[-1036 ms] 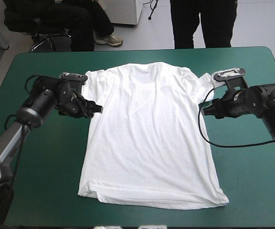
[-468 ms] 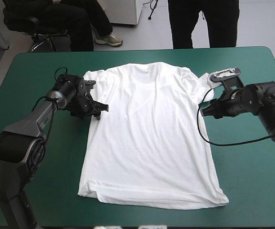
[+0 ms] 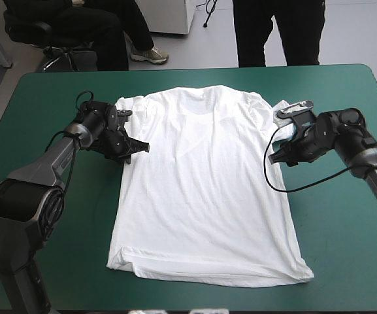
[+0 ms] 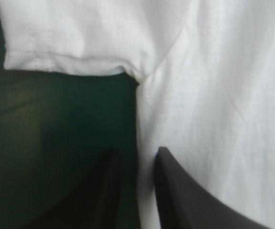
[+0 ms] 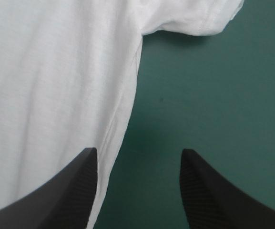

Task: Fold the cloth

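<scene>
Trouble would most likely begin at the left gripper (image 4: 135, 155), whose black fingers are drawn nearly together with the side edge of the T-shirt (image 3: 201, 190) running into the narrow gap, so I judge it to be closing on that edge just below the armpit of the left sleeve (image 4: 75, 38). One finger sits over white cloth and the other over the teal-green cover (image 3: 345, 261), and so thin a bite could slip out when the arm lifts. The right gripper (image 5: 139, 155) has its fingers partly open and holds nothing: the opposite side edge lies by its inner finger, bare cover fills most of the gap, and the right sleeve (image 5: 194, 21) is ahead of it. Closing from there could catch only a sliver of the seam, or miss it altogether. Seen from above, the shirt is spread flat at the table's centre, collar toward 12 o'clock and hem toward 6 o'clock, with the left gripper at its 9 o'clock edge and the right at its 3 o'clock edge, both up near the sleeves. If one side lifts before the other has a hold, the shirt would drag sideways and skew into a crooked fold, and the wrinkled hem corner near 7 o'clock may carry into it
</scene>
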